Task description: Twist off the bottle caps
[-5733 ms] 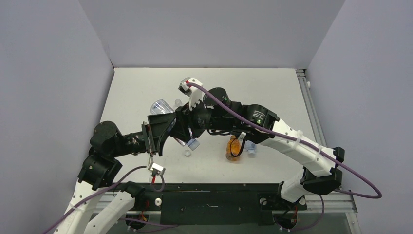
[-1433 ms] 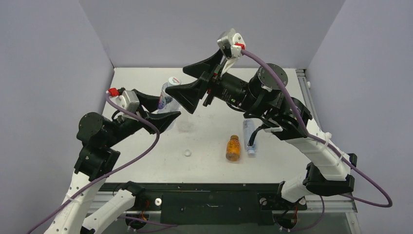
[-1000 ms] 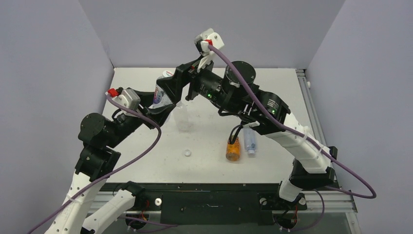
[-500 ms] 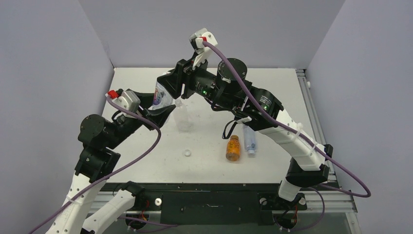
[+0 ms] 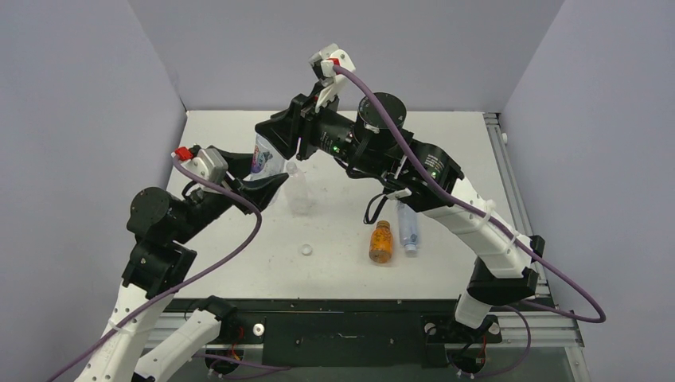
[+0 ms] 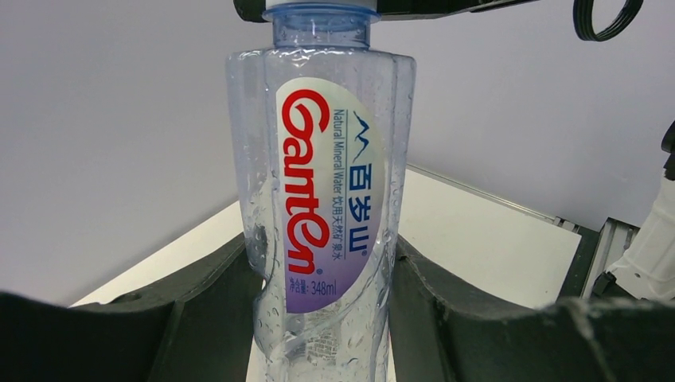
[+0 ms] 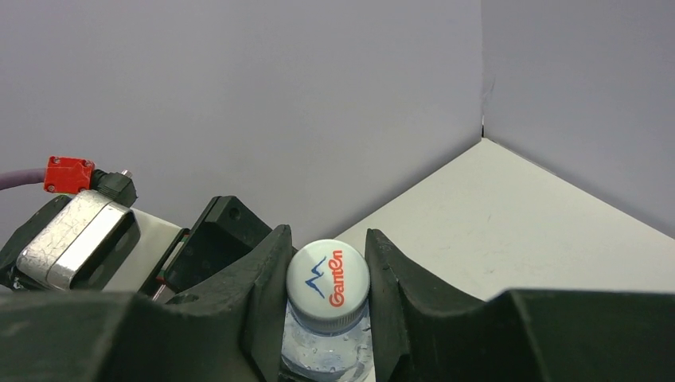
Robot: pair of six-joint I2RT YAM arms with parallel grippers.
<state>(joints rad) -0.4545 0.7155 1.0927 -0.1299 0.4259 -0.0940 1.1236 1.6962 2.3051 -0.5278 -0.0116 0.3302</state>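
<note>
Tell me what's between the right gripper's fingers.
The white Ganten cap, on the clear bottle the left gripper holds. The right gripper clamps both its sides; right wrist view shows it.

Red, blue and purple are showing on the clear bottle.
Its label is fading from white down to purple, with big red letters and small blue ones; its white cap is carrying a blue mountain mark and a red word. The left claw and right claw are looking black. On the white worktop, an orange bottle is wearing a golden-brown cap. The walls are looking pale purple, and the cables are showing darker purple.
</note>
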